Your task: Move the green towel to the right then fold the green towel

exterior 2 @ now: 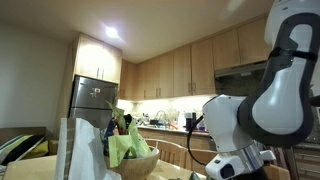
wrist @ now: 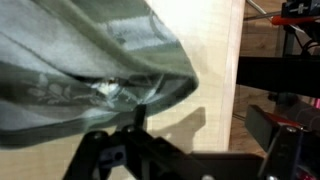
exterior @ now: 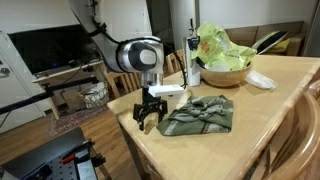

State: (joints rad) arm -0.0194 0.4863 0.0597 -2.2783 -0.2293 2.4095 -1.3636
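Observation:
The green towel (exterior: 203, 115) lies bunched on the wooden table (exterior: 270, 120), olive with a pale patterned panel. In an exterior view my gripper (exterior: 150, 122) stands just left of the towel, near the table's corner, fingers pointing down and open with nothing between them. The wrist view shows the towel (wrist: 80, 60) filling the upper left, its rounded edge reaching down to one dark finger (wrist: 140, 118). The gripper (wrist: 205, 135) spans bare table (wrist: 215, 60) and the table's edge. The towel barely shows in the exterior view that looks across at the kitchen.
A wooden bowl (exterior: 228, 72) holding a crumpled green plastic bag stands behind the towel, with a slim bottle (exterior: 192, 55) beside it and a white object (exterior: 262, 80) to its right. The table edge drops to the floor left of the gripper. The bowl (exterior 2: 140, 165) shows before kitchen cabinets.

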